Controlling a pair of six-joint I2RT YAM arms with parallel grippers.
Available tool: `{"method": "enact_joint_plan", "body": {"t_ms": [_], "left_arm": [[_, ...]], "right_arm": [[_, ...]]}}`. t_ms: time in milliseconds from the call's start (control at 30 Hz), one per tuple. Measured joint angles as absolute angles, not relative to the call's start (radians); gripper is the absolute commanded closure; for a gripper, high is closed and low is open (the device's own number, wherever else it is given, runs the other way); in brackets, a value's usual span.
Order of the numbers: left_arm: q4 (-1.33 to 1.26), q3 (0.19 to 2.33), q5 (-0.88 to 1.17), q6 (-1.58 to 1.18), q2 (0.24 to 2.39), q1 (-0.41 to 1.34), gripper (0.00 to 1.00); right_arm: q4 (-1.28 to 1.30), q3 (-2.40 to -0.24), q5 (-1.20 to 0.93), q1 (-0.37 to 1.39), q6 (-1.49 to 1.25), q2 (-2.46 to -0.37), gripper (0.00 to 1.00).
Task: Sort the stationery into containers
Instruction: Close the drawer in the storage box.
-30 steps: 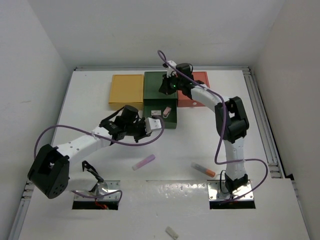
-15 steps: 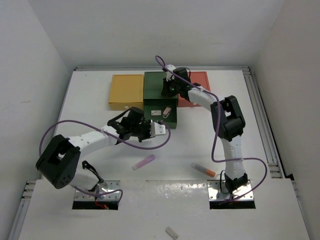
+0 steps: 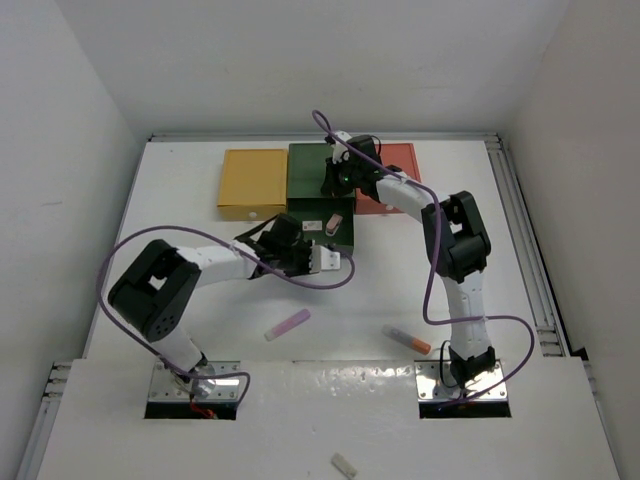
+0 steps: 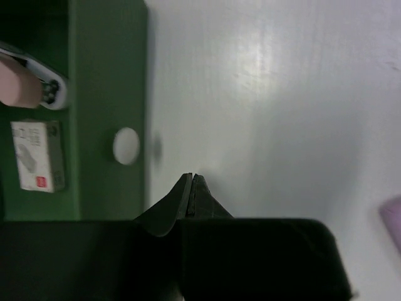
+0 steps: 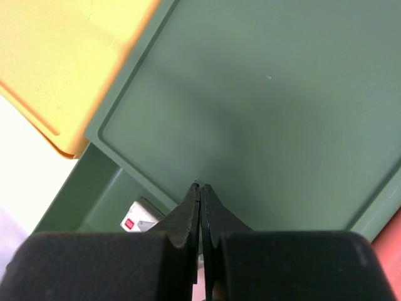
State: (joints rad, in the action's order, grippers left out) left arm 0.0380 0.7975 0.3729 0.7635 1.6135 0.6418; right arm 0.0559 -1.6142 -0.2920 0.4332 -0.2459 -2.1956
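A: Boxes first: how do the arms stand to them?

B: The right gripper (image 3: 337,180), jaws pressed together on nothing, sits over the lid of the dark green box (image 3: 305,170), which lies right under its tips. The mustard box (image 3: 252,180) and the salmon box (image 3: 405,158) flank it, one on each side.

A: And the other arm?

B: The left gripper (image 3: 325,259) is also pinched shut and empty. The front wall of the green box's open drawer (image 4: 106,94) is just beside its tips, not touching.

A: What lies loose?

B: The lilac stick (image 3: 288,323) lies behind the left gripper, toward that arm's base, with its long axis slanting across the gripper's line. The orange-tipped tube (image 3: 406,339) is well apart from both grippers, close to the right arm's base. A stapler and a small box of staples lie in the drawer, beyond its front wall from the left tips. The white knob (image 4: 126,145) sits a little to one side of them.

A: Which arm, then?

B: The left, I'd judge. It is nearer the stick, but it would have to draw back, spread its jaws and turn them across the stick's length.
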Motion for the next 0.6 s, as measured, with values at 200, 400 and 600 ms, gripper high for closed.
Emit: {"method": "enact_joint_plan", "body": {"t_ms": [200, 400, 600], "left_arm": [[-0.016, 0.932, 0.316, 0.780, 1.732, 0.642, 1.00], [-0.069, 0.990, 0.257, 0.791, 1.800, 0.642, 1.00], [-0.122, 0.994, 0.187, 0.842, 1.841, 0.642, 1.00]], "right_arm": [[0.063, -1.614, -0.309, 0.431, -0.249, -2.195, 1.00], [0.076, -1.617, -0.327, 0.424, -0.257, -2.195, 1.00], [0.086, -1.618, -0.345, 0.420, -0.260, -2.195, 1.00]]}}
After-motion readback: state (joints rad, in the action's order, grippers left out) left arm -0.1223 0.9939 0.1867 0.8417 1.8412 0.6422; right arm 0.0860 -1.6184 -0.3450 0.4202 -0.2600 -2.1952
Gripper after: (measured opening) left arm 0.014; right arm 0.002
